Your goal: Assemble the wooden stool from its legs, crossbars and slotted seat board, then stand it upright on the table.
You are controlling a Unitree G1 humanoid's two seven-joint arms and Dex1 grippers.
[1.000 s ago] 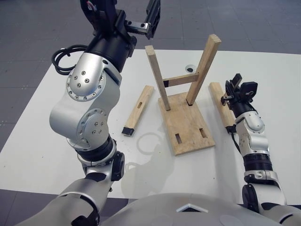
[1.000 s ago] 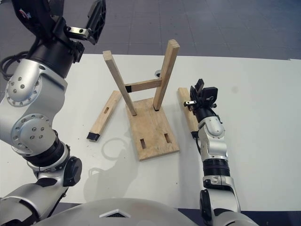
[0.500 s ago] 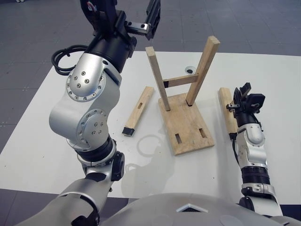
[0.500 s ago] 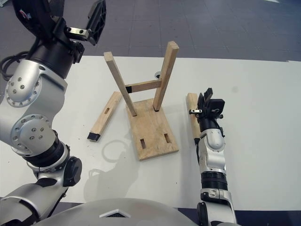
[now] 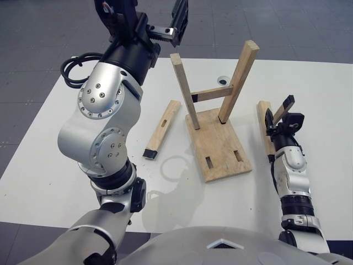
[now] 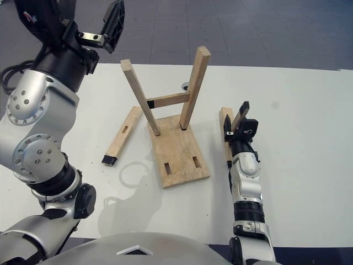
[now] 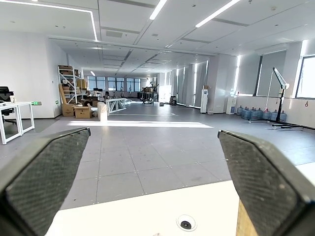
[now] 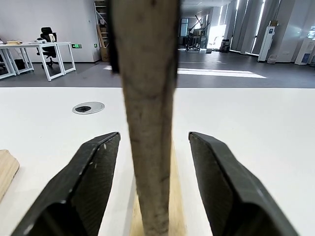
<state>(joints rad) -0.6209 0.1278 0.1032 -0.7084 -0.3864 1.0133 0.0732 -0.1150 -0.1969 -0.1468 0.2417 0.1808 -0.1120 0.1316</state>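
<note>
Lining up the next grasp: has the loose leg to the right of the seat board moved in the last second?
Yes. The loose leg has slid to the robot's right, farther from the seat board, which stayed put.

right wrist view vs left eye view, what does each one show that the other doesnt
Right wrist view: desks and a chair in the room behind, plus clear gaps between the stick and the fingers of the right gripper.
Left eye view: two legs and a crossbar standing in the seat board, a loose leg left of it, the raised open left gripper.
Both: the right gripper, stick, white table and its cable hole.
</note>
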